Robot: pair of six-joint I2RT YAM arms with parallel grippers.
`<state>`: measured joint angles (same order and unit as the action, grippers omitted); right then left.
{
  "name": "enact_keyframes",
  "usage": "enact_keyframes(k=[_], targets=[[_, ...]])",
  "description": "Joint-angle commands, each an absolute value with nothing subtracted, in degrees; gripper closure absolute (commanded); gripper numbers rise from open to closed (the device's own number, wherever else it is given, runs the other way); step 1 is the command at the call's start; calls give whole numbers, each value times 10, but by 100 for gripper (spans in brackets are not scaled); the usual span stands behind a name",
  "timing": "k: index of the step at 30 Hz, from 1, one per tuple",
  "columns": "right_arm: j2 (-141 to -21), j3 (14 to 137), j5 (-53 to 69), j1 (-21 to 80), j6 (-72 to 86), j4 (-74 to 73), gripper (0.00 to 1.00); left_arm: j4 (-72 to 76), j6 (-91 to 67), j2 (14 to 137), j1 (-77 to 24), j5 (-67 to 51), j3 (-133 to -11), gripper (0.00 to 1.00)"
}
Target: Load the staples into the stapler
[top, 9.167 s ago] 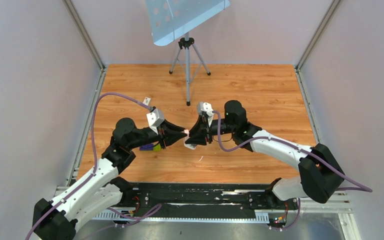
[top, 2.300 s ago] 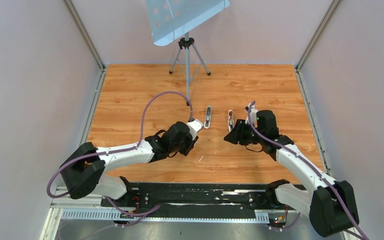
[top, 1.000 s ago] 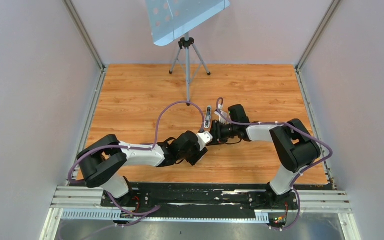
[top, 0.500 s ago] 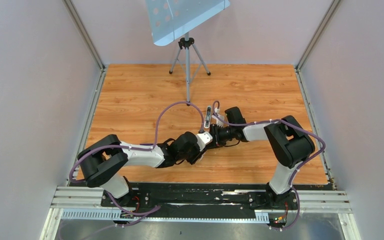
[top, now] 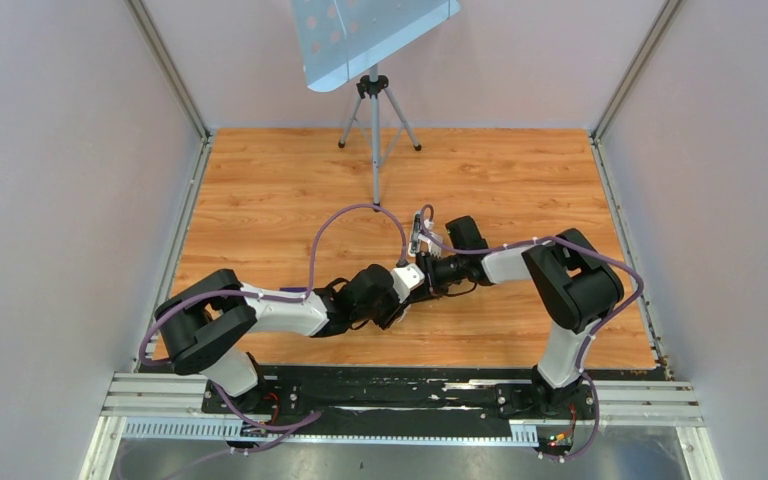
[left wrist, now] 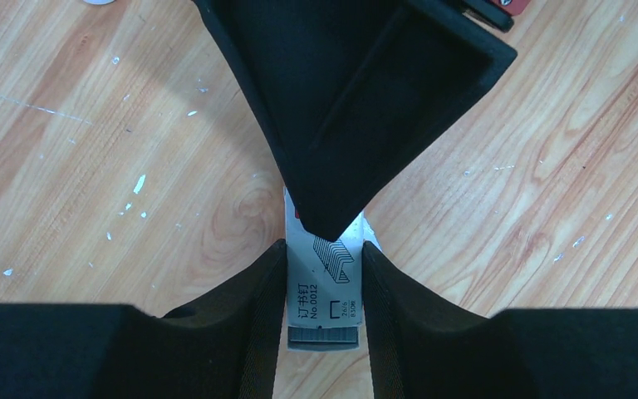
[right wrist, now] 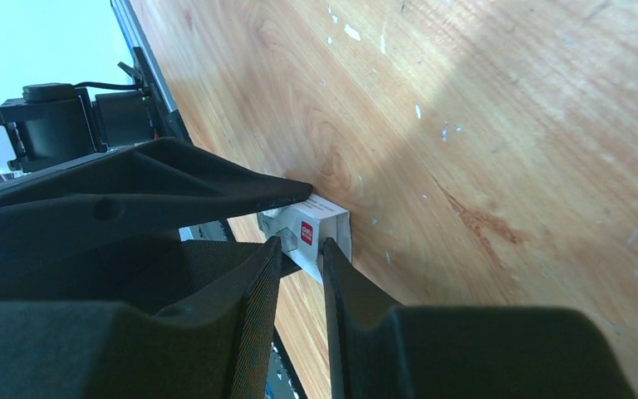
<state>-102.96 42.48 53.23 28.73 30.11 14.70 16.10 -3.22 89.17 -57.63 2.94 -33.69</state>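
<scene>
A white staple box (left wrist: pixel 324 291) with printed staples sits pinched between the fingers of my left gripper (left wrist: pixel 323 246), which is shut on its two long sides. A grey strip of staples (left wrist: pixel 322 336) shows at the box's near end. My right gripper (right wrist: pixel 301 243) comes in from the opposite side and is shut on the far end of the box (right wrist: pixel 309 226), by its red logo. In the top view the two grippers (top: pixel 407 283) (top: pixel 423 272) meet mid-table. The stapler (top: pixel 417 232), a small elongated whitish piece, lies on the wood just beyond them, partly behind the right arm's cable.
A tripod (top: pixel 374 150) carrying a perforated metal plate stands at the back centre. Grey walls close in the left, right and back. A black rail (top: pixel 380 390) runs along the near edge. The left arm's purple cable (top: pixel 345 215) loops above the wood.
The right gripper has slid a little left onto the end of the box. Both grippers' jaws have narrowed onto it. The stapler has not moved.
</scene>
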Motion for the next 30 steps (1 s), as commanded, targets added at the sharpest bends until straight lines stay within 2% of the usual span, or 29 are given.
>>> enact_keyframes(k=[1, 9, 20, 30], targets=[[-1046, 431, 562, 300, 299, 163, 72, 176, -30, 901, -581, 28, -325, 61], [-1048, 425, 561, 299, 295, 164, 77, 177, -31, 892, -581, 31, -321, 62], [-1032, 413, 575, 290, 271, 158, 90, 170, -16, 823, -581, 38, -292, 50], [-1023, 409, 600, 273, 259, 156, 89, 120, -13, 784, -581, 35, -287, 46]])
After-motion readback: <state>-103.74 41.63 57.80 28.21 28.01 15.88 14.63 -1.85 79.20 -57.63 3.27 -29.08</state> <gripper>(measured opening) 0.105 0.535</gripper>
